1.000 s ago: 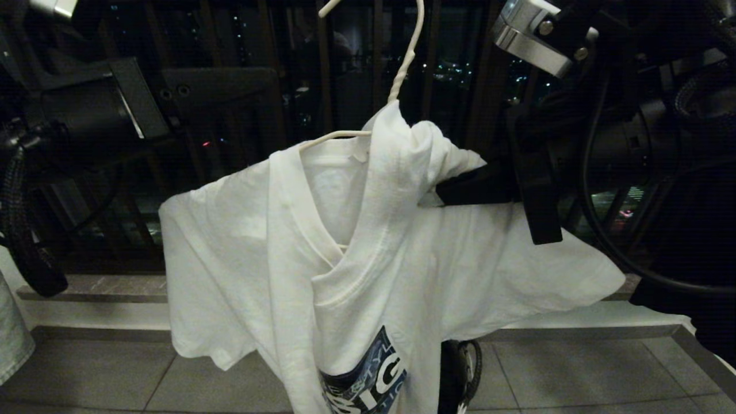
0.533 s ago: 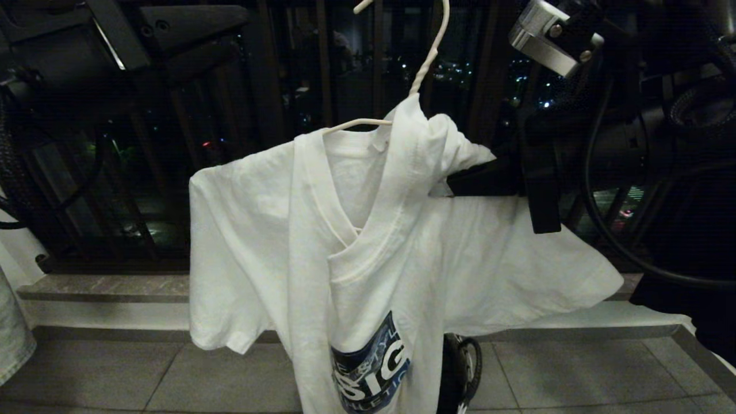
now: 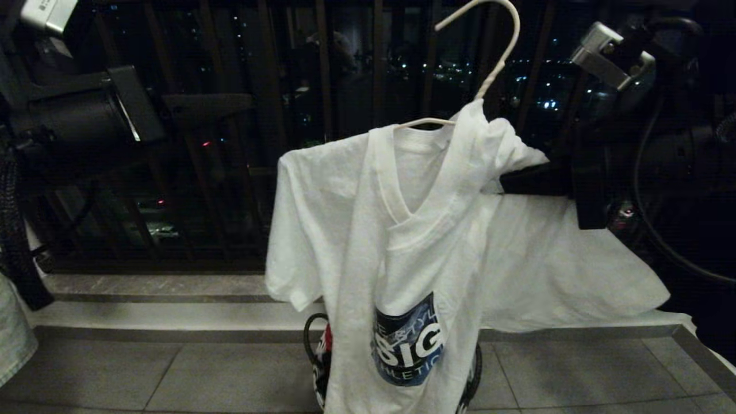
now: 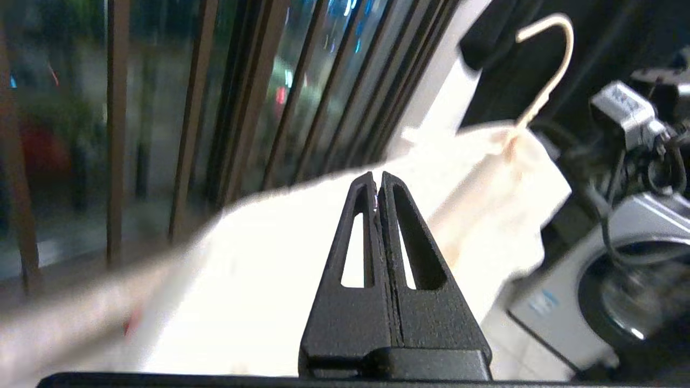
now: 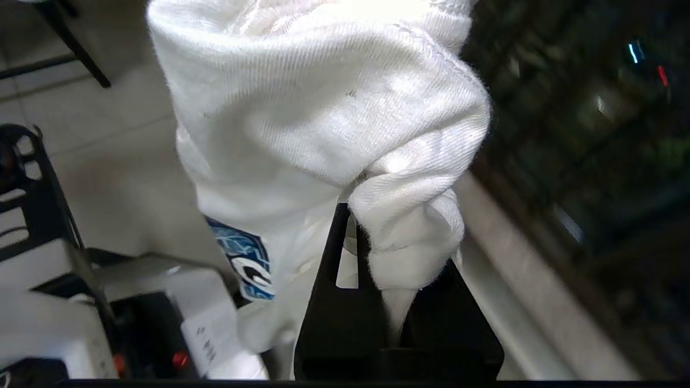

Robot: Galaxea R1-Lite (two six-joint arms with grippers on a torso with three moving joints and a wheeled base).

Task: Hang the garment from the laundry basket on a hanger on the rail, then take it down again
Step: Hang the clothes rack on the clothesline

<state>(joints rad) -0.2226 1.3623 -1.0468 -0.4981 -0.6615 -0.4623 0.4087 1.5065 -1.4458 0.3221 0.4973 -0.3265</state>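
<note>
The garment (image 3: pixel 368 230), a white T-shirt with a dark blue chest print (image 3: pixel 408 339), hangs on the off-white wire hanger (image 3: pixel 494 63), whose hook is free in the air. My right gripper (image 3: pixel 509 179) reaches in from the right and is shut on the bunched shoulder cloth (image 5: pixel 404 231); the right gripper (image 5: pixel 358 215) has one finger covered by fabric. My left gripper (image 3: pixel 244 103) is shut and empty, up at the left and apart from the shirt. From the left wrist, the left gripper (image 4: pixel 377 175) points toward the garment (image 4: pixel 259 280). The rail is out of view, and the laundry basket shows partly behind the shirt.
Dark balcony railing bars (image 3: pixel 322 69) stand behind, above a stone step (image 3: pixel 161 287) and a tiled floor. A pale denim garment (image 3: pixel 14 333) hangs at the left edge. A dark loop (image 3: pixel 313 351) shows behind the shirt's hem. A washing machine (image 4: pixel 620 280) stands beyond the shirt.
The hanger and shirt have moved right with my right gripper, and the whole hook now shows. My left gripper has gone from open to shut, with nothing in it.
</note>
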